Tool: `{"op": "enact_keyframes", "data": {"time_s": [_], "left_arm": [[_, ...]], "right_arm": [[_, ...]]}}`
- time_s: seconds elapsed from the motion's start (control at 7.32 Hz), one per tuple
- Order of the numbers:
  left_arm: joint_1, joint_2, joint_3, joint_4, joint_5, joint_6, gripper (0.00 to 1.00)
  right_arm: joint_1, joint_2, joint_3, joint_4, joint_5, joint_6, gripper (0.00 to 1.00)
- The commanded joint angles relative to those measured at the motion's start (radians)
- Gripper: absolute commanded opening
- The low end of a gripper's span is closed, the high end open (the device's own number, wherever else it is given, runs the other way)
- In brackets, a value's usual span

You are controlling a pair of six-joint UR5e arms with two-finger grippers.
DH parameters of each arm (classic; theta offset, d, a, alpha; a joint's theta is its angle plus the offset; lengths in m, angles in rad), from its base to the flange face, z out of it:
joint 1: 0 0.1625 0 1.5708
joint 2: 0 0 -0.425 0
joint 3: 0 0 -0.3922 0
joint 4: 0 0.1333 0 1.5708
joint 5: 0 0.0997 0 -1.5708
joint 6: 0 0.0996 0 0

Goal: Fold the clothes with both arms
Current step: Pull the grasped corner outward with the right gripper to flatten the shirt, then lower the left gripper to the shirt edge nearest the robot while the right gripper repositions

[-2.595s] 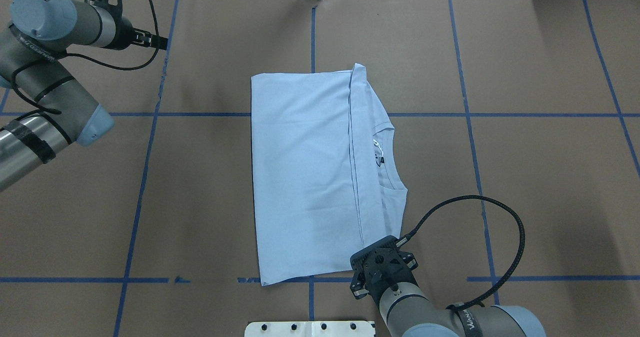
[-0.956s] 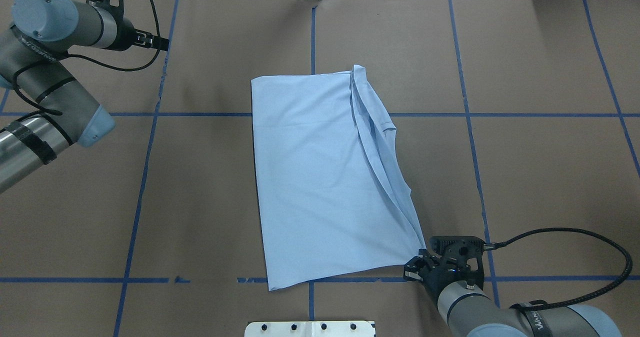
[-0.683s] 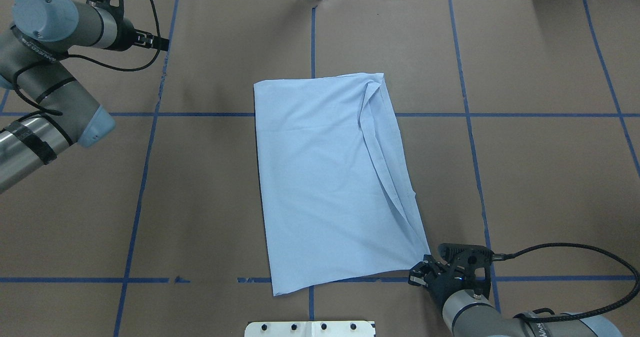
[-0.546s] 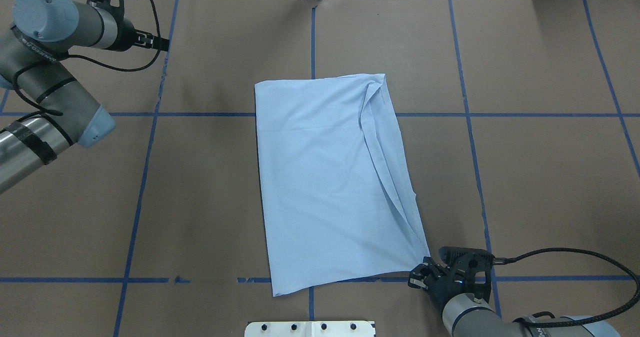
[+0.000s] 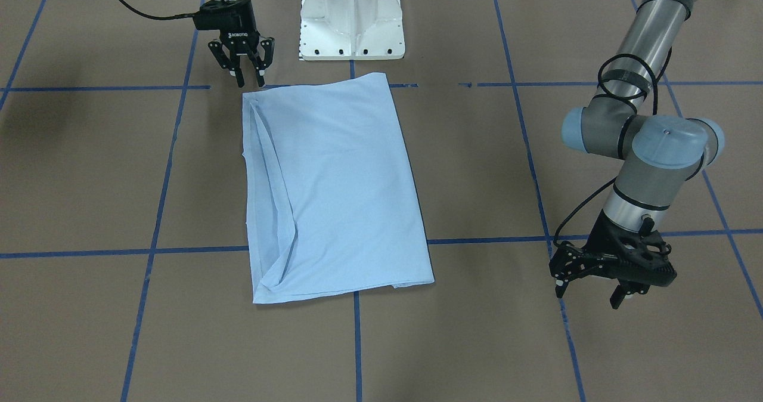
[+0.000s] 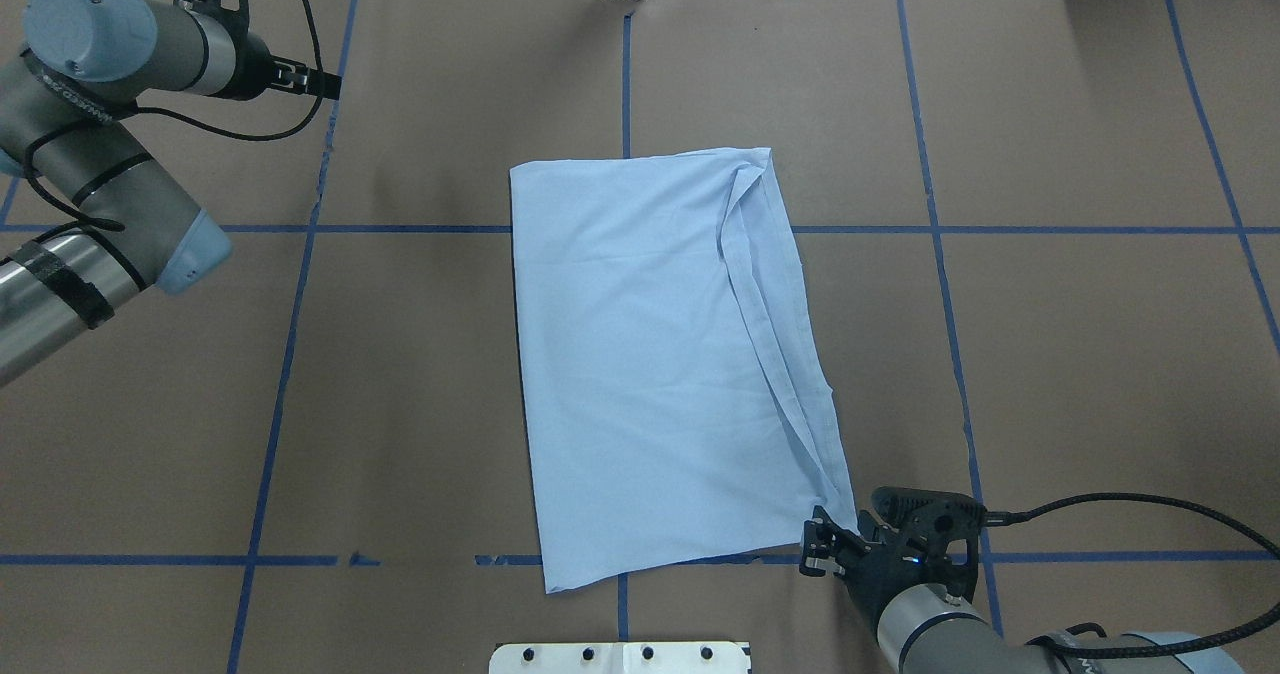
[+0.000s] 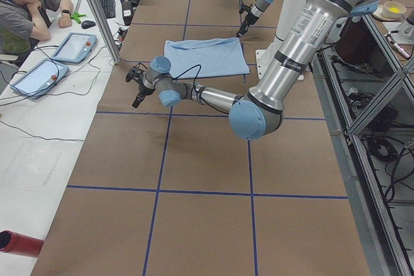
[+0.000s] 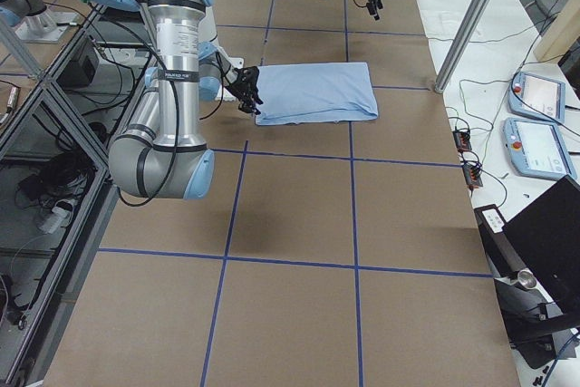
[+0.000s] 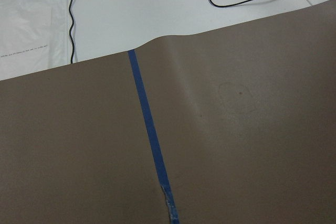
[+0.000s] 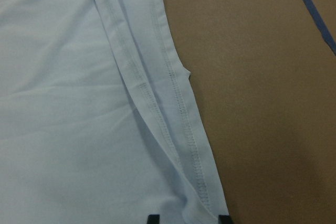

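Note:
The clothes are one light blue T-shirt [image 6: 650, 374], folded into a tall rectangle on the brown table; it also shows mid-table from the front [image 5: 340, 181]. Its collar and print are hidden, and a hemmed flap runs along its right edge [image 10: 173, 103]. My right gripper [image 6: 812, 546] is open at the shirt's near right corner. Its fingertips [image 10: 152, 219] stand on either side of the hem. From the front, the right gripper [image 5: 250, 82] hangs just above that corner. My left gripper [image 5: 587, 294] is open and empty, far off to the shirt's left over bare table [image 9: 236, 145].
The white pedestal base [image 5: 351, 26] stands just in front of the shirt's near edge. Blue tape lines [image 6: 625, 74] cross the table. At the far end are a metal pole [image 7: 97, 11], two tablets [image 7: 74, 46] and a seated person [image 7: 26, 11].
The right gripper dragged the shirt's near right corner out to the right, spreading the flap over the collar, then opened at that corner. The left arm stayed still.

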Motion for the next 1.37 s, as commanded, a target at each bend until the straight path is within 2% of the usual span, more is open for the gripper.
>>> {"op": "enact_keyframes", "data": {"time_s": [0.0, 0.14, 0.27, 0.41, 0.55, 0.68, 0.82, 1.09, 1.23], "left_arm": [[0.020, -0.002, -0.066, 0.007, -0.115, -0.176, 1.00], [0.095, 0.032, -0.154, 0.010, -0.118, -0.279, 1.00], [0.167, 0.063, -0.269, 0.015, -0.106, -0.392, 1.00], [0.271, 0.121, -0.402, 0.030, -0.059, -0.509, 1.00], [0.394, 0.161, -0.515, 0.074, 0.045, -0.609, 1.00], [0.494, 0.175, -0.627, 0.195, 0.105, -0.683, 1.00], [0.589, 0.176, -0.693, 0.294, 0.164, -0.755, 1.00], [0.744, 0.189, -0.698, 0.312, 0.276, -0.884, 0.97], [0.790, 0.190, -0.689, 0.314, 0.313, -0.936, 0.85]], "right_arm": [[0.146, 0.094, 0.031, 0.006, 0.149, -0.090, 1.00], [0.196, 0.095, 0.026, 0.103, 0.232, -0.106, 1.00], [0.207, 0.067, 0.011, 0.211, 0.245, -0.107, 1.00], [0.219, 0.057, 0.000, 0.263, 0.243, -0.100, 1.00], [0.224, 0.053, -0.002, 0.280, 0.240, -0.085, 1.00], [0.242, 0.052, -0.008, 0.281, 0.240, -0.059, 1.00], [0.256, 0.052, -0.014, 0.279, 0.240, -0.057, 1.00], [0.263, 0.057, -0.029, 0.281, 0.240, -0.055, 1.00], [0.264, 0.057, -0.032, 0.282, 0.239, -0.046, 1.00]]}}
